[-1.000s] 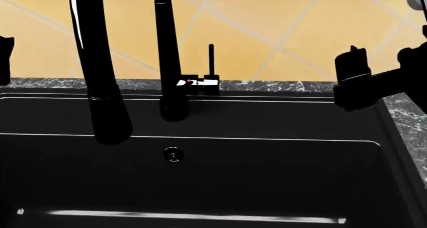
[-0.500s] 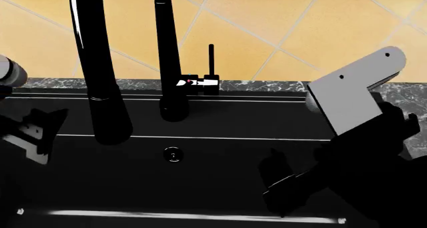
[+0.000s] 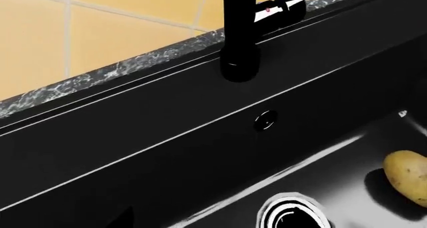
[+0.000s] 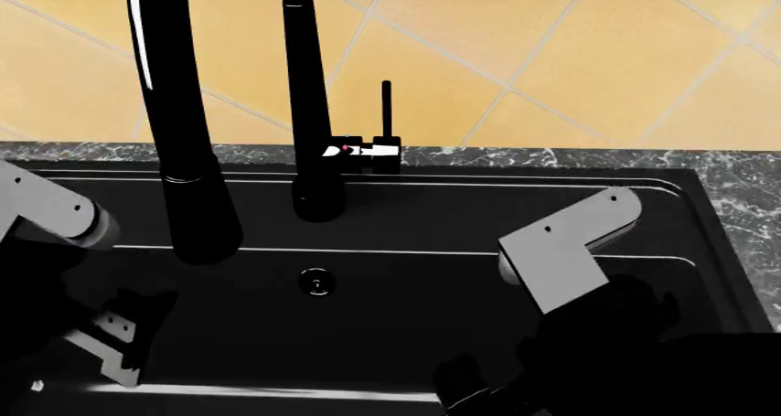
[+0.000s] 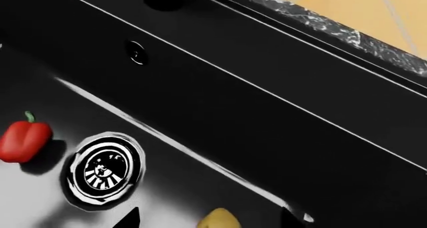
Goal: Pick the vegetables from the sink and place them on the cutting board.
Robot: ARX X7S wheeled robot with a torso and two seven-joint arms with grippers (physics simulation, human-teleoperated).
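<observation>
Looking down from the head view, the sink [image 4: 403,224] fills most of the picture, with the tall black faucet [image 4: 183,133] rising at its back rim and both arms reaching down inside the basin; neither vegetable shows there. The wrist views supply what the head view lacks. In the right wrist view the red bell pepper [image 5: 24,141] lies on the sink floor just beside the round drain [image 5: 101,170], on the side away from the potato [image 5: 217,220], which shows only as a yellowish edge near the drain on its other side. The left wrist view shows the potato [image 3: 407,177] more fully, lying on the floor well apart from the drain [image 3: 293,218], and no pepper. Both wrist views also catch the small overflow hole [image 5: 136,52] in the sink's back wall, above the drain.

The left gripper [image 4: 116,334] hangs low in the sink near the faucet's side; the right gripper [image 4: 476,393] is a dark shape low in the basin. Both are too dark against the basin to tell how far their jaws stand apart, and neither is seen touching a vegetable. The cutting board is in no view.
</observation>
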